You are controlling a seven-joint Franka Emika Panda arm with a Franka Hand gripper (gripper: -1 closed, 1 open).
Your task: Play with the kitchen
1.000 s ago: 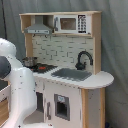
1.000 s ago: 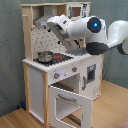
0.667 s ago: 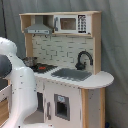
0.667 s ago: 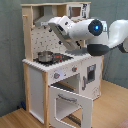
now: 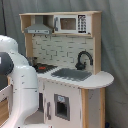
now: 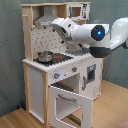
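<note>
The kitchen (image 5: 65, 70) stands against a grey backdrop, its oven door (image 6: 67, 102) hanging open in the second exterior view and a small pot (image 6: 45, 56) resting on the stovetop (image 6: 54, 58). The arm (image 6: 87, 35) reaches across above the counter, probably toward the back wall, hiding the sink area there. The gripper is open, the fingers apart.

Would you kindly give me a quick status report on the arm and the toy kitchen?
Arm reaching in over the stovetop; jaws open. Kitchen upright, oven door hanging open, pot on the burner. Nothing blocking.
</note>
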